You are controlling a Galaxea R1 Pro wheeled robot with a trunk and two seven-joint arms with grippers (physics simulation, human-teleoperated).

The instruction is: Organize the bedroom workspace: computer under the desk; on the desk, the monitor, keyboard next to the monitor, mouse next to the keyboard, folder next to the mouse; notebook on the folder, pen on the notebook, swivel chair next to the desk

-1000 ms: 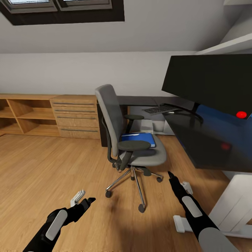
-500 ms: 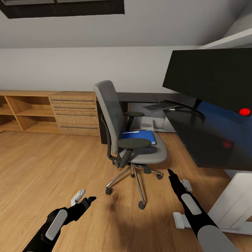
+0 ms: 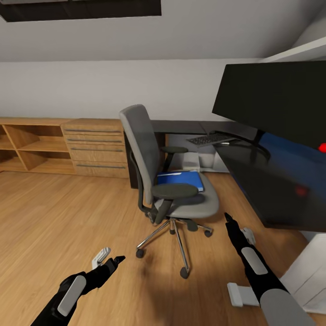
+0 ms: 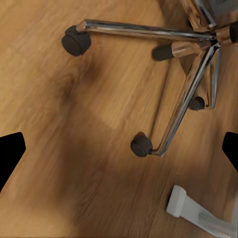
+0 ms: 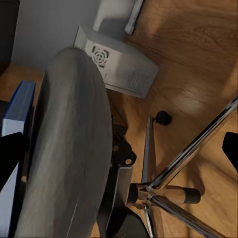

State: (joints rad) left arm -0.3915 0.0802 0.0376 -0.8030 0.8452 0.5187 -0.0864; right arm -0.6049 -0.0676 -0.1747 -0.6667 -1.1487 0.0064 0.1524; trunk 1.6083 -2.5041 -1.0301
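Both pincers (image 3: 118, 259) (image 3: 227, 218) apart, empty; folder (image 3: 181, 179) flat on swivel chair (image 3: 174, 190).

left gripper (image 3: 113, 261): low, jaws apart | right gripper (image 3: 227, 218): raised, jaws apart

The whole view has drawn nearer – the monitor (image 3: 276, 104) and its red dot sit nearer the 3 o'clock edge now.

Lighting: even, soft; dim shadow on floor (image 3: 158, 290); glossy desk (image 3: 267, 181) reflections; wrist views perhaps slightly blurred
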